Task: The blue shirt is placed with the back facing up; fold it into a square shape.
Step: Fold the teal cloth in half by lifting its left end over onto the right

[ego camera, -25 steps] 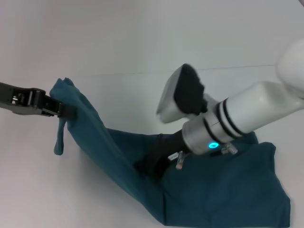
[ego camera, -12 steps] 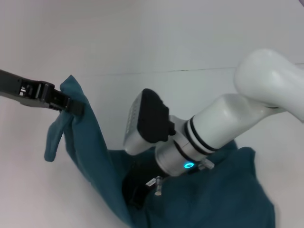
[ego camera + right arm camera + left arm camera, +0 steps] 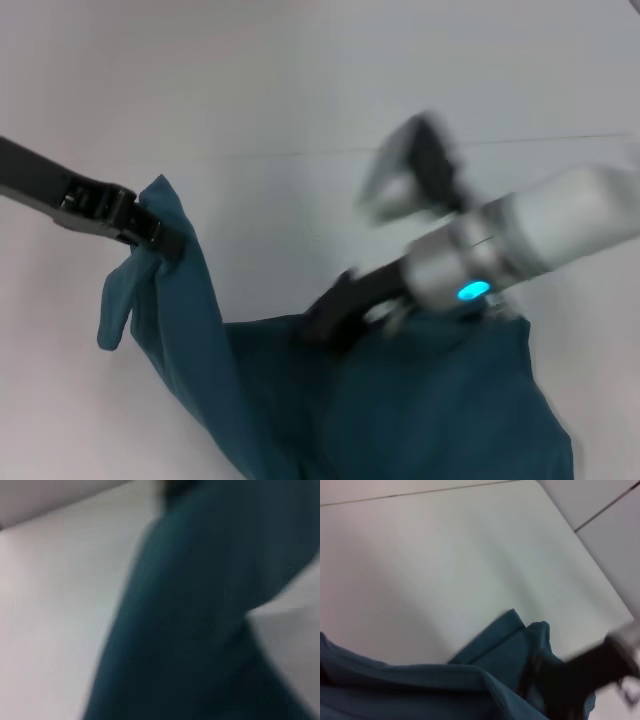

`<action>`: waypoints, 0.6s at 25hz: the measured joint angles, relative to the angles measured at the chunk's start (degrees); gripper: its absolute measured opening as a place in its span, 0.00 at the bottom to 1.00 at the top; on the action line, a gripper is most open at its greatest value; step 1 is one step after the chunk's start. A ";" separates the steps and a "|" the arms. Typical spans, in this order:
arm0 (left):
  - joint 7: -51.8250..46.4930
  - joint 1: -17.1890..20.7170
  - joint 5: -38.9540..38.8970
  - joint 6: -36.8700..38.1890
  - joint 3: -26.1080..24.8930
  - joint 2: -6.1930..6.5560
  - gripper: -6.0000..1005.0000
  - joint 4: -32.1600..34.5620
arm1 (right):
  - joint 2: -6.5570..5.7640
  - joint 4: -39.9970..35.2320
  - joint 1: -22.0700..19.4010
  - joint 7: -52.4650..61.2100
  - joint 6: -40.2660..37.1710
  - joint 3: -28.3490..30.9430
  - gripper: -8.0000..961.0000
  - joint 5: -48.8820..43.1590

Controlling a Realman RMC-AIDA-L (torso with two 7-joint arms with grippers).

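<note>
The blue shirt (image 3: pixel 420 400) is a dark teal cloth, lifted at one corner by my left arm over the white table. My left gripper (image 3: pixel 165 238) is shut on the shirt's upper left corner, with a sleeve hanging below it. My right gripper (image 3: pixel 325 322) is over the shirt's upper edge near the middle, shut and empty. The left wrist view shows folds of the blue shirt (image 3: pixel 470 680) and the dark right gripper (image 3: pixel 580 677) farther off. In the right wrist view the blue shirt (image 3: pixel 210 610) fills most of the picture.
The white table (image 3: pixel 300 90) spreads behind and to the left of the shirt. A seam line (image 3: pixel 300 152) crosses the table at the back. The left wrist view shows the table corner (image 3: pixel 540 485) and the floor beyond it.
My right arm is moving over the shirt, its gripper still shut. The left gripper has shifted slightly sideways, still holding its corner.
</note>
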 joint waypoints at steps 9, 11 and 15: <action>-2.29 -5.32 0.30 -0.15 4.53 -0.89 0.06 -0.31 | -2.51 -6.49 -12.04 0.03 -5.44 31.37 0.01 -4.99; -2.30 -6.72 0.30 0.14 5.88 -1.91 0.06 0.17 | -2.75 -6.49 -12.74 -0.01 -5.51 32.95 0.01 -5.00; -2.46 -9.25 0.30 0.28 8.32 -4.60 0.06 1.94 | -3.55 -6.58 -15.38 -0.39 -5.45 38.91 0.01 -5.01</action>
